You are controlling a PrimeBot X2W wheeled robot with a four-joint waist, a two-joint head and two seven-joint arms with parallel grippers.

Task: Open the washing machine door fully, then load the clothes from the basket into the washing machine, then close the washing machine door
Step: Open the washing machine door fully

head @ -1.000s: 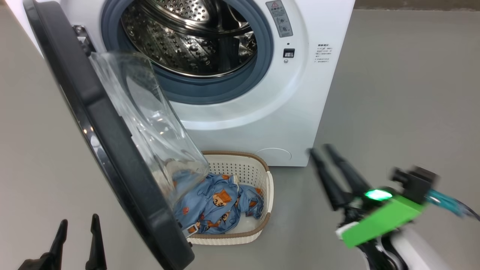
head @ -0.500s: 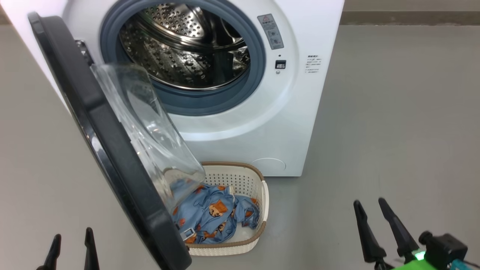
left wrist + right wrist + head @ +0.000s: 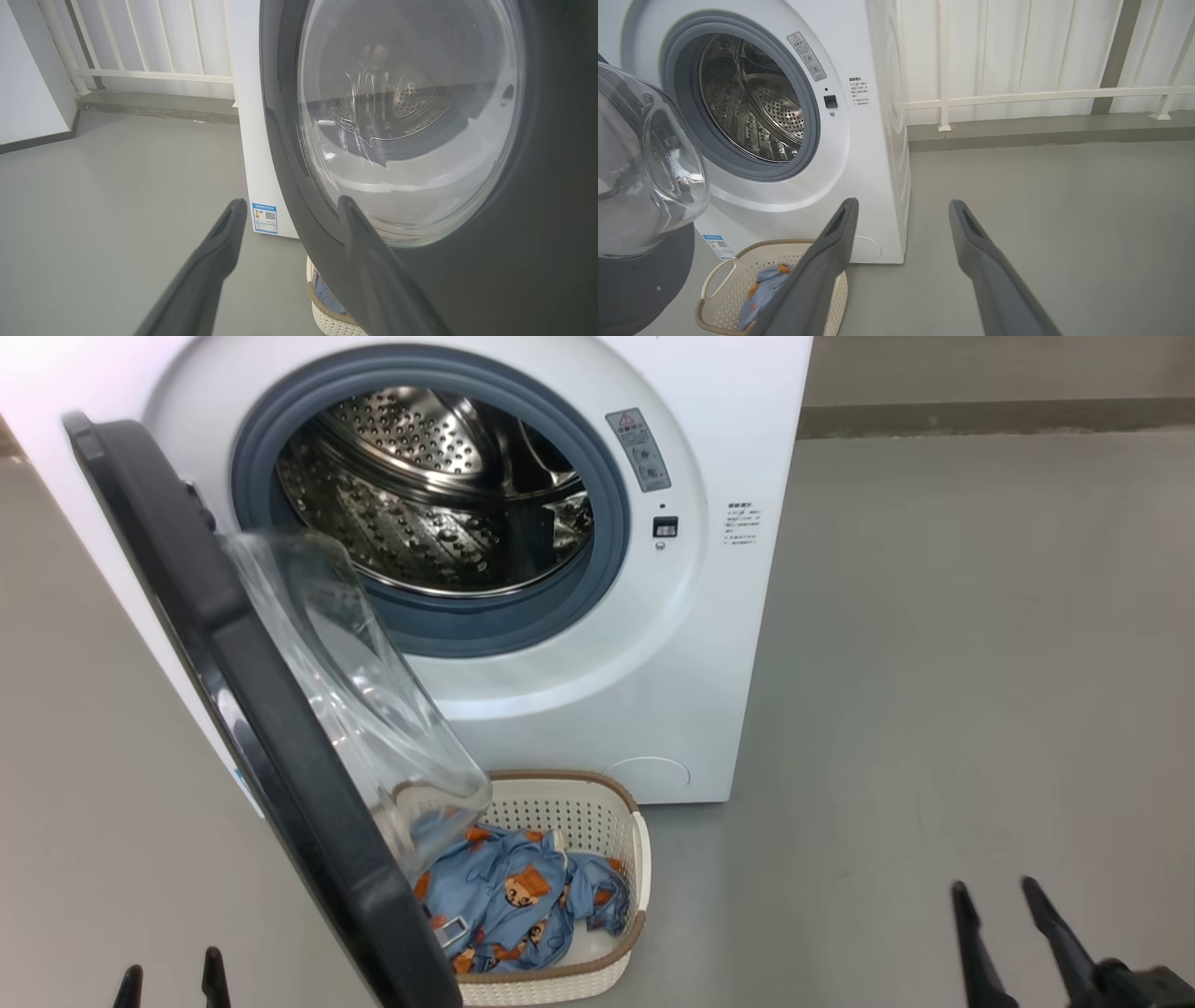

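Both end effectors are empty, fingers spread apart. The left end effector (image 3: 173, 982) is low beside the outer face of the large round glossy black door (image 3: 280, 747), and the right end effector (image 3: 997, 896) hangs over bare grey floor (image 3: 934, 663). The door stands swung out from the big white front-loading washing machine (image 3: 728, 616), its glass bowl overhanging the small cream perforated basket (image 3: 597, 782) holding light-blue bear-print clothes (image 3: 513, 896). Opening looks unfinished; next, the door probably needs pushing wider to uncover the basket.

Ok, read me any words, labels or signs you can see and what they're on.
Grey sticker on the washing machine front: red warning triangle, words too small to read.
Black print beside it: too small.
Blue label with a QR code, low on the machine: unreadable.
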